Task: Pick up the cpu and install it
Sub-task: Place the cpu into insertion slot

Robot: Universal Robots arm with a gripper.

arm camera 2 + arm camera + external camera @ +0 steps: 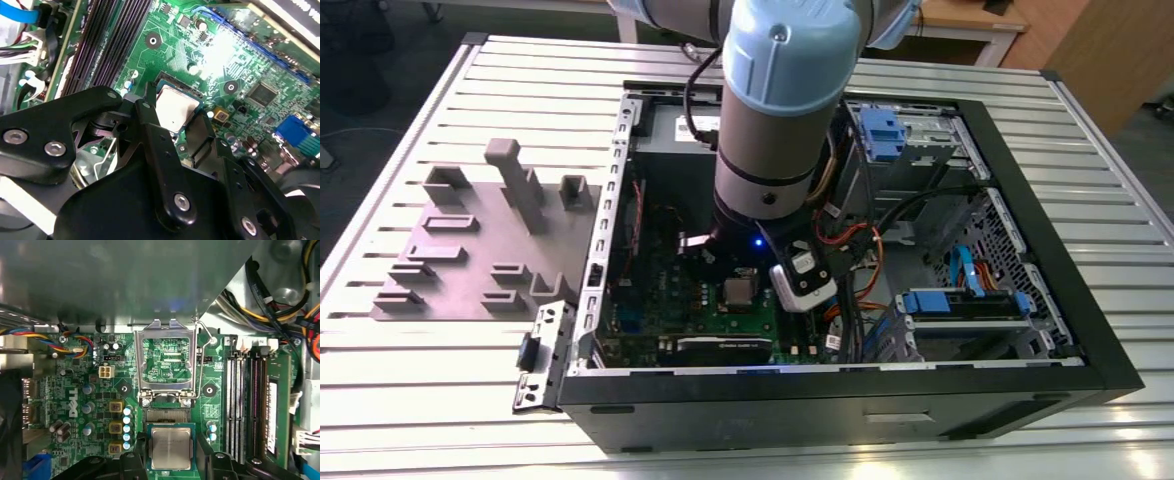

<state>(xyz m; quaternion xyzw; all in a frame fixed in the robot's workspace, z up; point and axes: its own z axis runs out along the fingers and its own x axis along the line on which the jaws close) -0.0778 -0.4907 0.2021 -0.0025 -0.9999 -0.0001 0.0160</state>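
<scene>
The cpu (171, 449) is a small shiny square. It is right at the socket (165, 415) on the green motherboard (85, 390). The gripper (173, 460) is over it. Its black fingers (150, 132) press on two sides of the cpu, so the jaws are pinching it. I cannot tell if the cpu is all the way down in the socket. Just beside it, the socket's metal frame (166, 329) stands open. The long memory slots (245, 405) are near. In the exterior view, the arm (774, 130) hangs from 12 o'clock into the open computer case (854, 405), and the cpu is near the case's 6 o'clock side. A grey plate with blocks (467, 260) lies on the table (454, 400) at 9 o'clock from the case.
</scene>
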